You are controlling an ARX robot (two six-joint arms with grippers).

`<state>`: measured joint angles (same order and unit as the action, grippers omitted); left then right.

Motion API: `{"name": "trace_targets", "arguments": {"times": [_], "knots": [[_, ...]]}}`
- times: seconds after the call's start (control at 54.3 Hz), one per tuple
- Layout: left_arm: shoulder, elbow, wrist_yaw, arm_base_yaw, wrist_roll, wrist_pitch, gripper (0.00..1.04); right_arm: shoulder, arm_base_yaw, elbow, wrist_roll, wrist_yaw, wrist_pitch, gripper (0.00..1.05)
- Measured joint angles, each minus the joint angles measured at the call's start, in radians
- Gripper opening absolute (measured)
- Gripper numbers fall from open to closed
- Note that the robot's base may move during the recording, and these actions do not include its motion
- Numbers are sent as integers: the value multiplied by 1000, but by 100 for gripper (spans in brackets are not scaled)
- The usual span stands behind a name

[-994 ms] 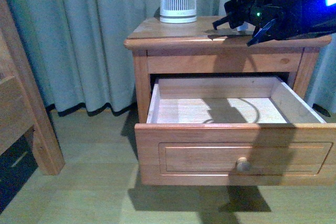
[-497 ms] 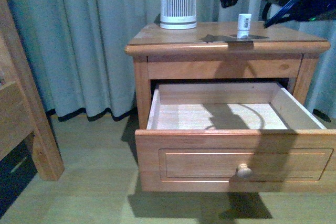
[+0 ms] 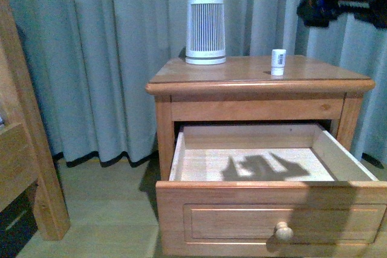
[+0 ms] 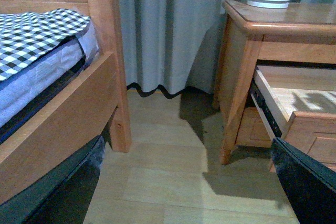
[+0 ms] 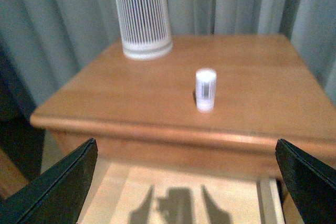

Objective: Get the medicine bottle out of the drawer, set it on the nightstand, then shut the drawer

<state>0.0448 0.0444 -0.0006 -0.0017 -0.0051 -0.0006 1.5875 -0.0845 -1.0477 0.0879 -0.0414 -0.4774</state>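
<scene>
One change: right gripper (image 5: 185, 145) has lifted clear, jaws spread, empty. Bottle (image 3: 278, 62) now stands upright on nightstand (image 3: 242, 80) top, apart from ribbed canister (image 3: 205, 30). Drawer (image 3: 272, 212) still open, empty. Left gripper (image 4: 186, 150) spread, idle. Judgement: only drawer closing left.

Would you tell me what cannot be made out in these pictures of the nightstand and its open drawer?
1. Label on the medicine bottle: blurred in the right wrist view, too small in the front view.
2. Floor of the drawer nearest its front: hidden by its own front panel in the front view.
3. The right tool: blurred and cut off by the right edge of the front view.
</scene>
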Motion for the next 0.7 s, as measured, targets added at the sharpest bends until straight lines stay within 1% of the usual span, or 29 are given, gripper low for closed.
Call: {"name": "trace_targets", "arguments": {"times": [0.184, 0.202, 0.239, 0.276, 0.331, 0.368, 0.423, 0.442, 0.478, 0.497, 0.552, 0.57, 0.626, 0.699], "knots": [[0, 0, 0, 0, 0, 0, 98, -89, -11, 374, 56, 45, -74, 104], [0, 0, 0, 0, 0, 0, 98, -89, -14, 414, 59, 61, -88, 102], [0, 0, 0, 0, 0, 0, 98, -84, -18, 507, 59, 88, -133, 94], [0, 0, 0, 0, 0, 0, 98, -70, -24, 601, 58, 123, -211, 84], [0, 0, 0, 0, 0, 0, 98, -26, -30, 680, 48, 156, -330, 72], [0, 0, 0, 0, 0, 0, 98, 6, -31, 703, 35, 173, -391, 67], [0, 0, 0, 0, 0, 0, 98, 84, -31, 727, 19, 188, -514, 57], [0, 0, 0, 0, 0, 0, 98, 99, -30, 729, 13, 194, -533, 55], [0, 0, 0, 0, 0, 0, 98, 159, -29, 729, -6, 209, -613, 48], [0, 0, 0, 0, 0, 0, 98, 203, -27, 724, -14, 210, -665, 43], [0, 0, 0, 0, 0, 0, 98, 282, -27, 704, -34, 215, -736, 32], [0, 0, 0, 0, 0, 0, 98, 295, -27, 700, -37, 217, -750, 31], [0, 0, 0, 0, 0, 0, 98, 367, -27, 661, -61, 216, -792, 21], [0, 0, 0, 0, 0, 0, 98, 437, -26, 602, -85, 217, -808, 23]]}}
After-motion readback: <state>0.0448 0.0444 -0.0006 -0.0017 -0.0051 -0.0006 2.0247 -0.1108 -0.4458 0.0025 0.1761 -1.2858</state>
